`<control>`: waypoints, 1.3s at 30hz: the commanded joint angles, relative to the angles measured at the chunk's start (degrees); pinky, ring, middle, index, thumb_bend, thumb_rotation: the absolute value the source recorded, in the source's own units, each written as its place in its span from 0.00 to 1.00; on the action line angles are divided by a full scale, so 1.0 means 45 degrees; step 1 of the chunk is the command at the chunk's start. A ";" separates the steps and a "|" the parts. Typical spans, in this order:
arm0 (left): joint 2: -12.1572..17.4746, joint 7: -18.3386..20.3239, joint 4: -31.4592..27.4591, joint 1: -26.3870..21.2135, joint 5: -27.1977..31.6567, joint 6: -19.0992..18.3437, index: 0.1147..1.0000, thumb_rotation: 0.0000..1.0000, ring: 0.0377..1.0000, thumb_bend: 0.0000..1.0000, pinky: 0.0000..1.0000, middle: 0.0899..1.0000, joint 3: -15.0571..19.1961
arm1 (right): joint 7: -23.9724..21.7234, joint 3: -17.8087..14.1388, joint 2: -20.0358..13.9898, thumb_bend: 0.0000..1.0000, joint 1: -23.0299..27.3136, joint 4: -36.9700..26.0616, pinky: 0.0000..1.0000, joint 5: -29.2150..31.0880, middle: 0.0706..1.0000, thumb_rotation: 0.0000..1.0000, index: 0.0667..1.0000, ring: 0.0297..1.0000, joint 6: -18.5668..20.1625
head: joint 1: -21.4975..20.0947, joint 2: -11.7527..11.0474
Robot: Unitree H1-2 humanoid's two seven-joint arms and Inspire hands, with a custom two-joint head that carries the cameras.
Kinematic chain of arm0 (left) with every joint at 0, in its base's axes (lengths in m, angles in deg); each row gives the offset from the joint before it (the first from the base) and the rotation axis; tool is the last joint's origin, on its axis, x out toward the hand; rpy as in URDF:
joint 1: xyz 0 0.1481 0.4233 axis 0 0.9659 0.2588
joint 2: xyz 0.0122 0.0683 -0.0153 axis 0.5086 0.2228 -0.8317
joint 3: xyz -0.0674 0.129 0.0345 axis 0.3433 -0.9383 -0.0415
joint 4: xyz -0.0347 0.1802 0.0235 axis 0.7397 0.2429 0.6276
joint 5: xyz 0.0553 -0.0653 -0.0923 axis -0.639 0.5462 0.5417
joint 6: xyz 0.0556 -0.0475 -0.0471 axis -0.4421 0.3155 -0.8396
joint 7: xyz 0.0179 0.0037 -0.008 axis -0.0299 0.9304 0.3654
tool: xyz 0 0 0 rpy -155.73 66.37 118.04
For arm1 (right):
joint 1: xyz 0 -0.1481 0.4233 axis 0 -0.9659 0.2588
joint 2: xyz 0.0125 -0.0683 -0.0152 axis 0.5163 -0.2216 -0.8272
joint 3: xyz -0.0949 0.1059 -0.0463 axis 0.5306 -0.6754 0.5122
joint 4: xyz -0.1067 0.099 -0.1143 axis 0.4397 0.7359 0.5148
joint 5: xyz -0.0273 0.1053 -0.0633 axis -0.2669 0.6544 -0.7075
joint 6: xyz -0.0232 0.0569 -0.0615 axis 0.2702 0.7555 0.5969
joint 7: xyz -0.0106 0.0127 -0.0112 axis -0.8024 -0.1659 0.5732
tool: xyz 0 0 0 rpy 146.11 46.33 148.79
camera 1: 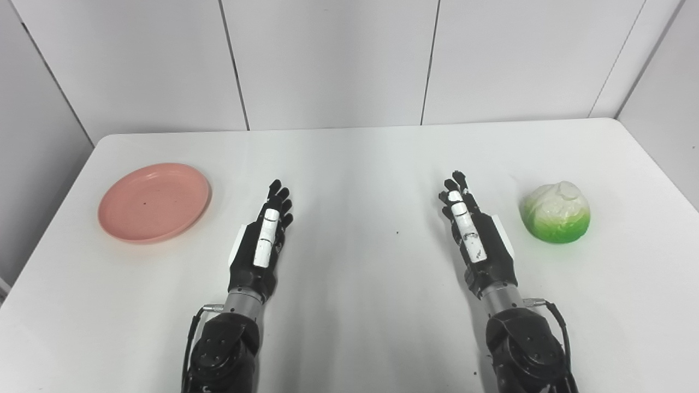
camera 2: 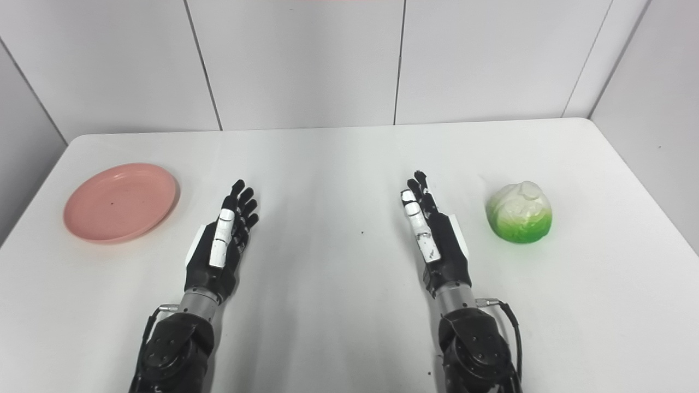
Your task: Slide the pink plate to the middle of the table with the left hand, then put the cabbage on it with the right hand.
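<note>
The pink plate [camera 1: 154, 201] lies empty at the left side of the white table [camera 1: 360, 164]. The cabbage [camera 1: 556, 212], white on top and green below, sits at the right side. My left hand [camera 1: 265, 234] rests open just right of the plate, fingers stretched forward, touching nothing. My right hand [camera 1: 472, 229] rests open just left of the cabbage, fingers stretched forward, a small gap away from it. Both hands are empty.
White wall panels stand behind the table's far edge [camera 1: 360, 129]. A wall closes in at the right [camera 1: 666, 109] and another at the left. A small dark speck [camera 1: 397, 232] lies between the hands.
</note>
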 commanded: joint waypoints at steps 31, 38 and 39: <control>-0.0893 -0.2125 0.1773 -0.2979 -0.1282 0.2523 1.00 1.00 1.00 0.76 1.00 1.00 0.0982 | -0.1507 -0.1266 -0.1523 0.56 -0.0062 0.2008 1.00 0.1531 0.99 0.88 1.00 0.98 -0.2903 | 0.5313 -0.2555; -0.0184 -0.2375 0.2574 -0.4010 -0.0259 0.3537 0.92 1.00 0.94 0.81 0.94 0.93 0.2312 | -0.1628 -0.1410 -0.1525 0.59 0.0064 0.2553 1.00 0.1662 0.98 0.85 1.00 0.97 -0.3131 | 0.5288 -0.2790; -0.0037 -0.2467 0.2662 -0.4105 -0.0271 0.3687 0.91 1.00 0.93 0.80 0.93 0.92 0.2477 | -0.1637 -0.1398 -0.1531 0.58 0.0048 0.2490 1.00 0.1653 0.98 0.85 1.00 0.97 -0.3120 | 0.5292 -0.2776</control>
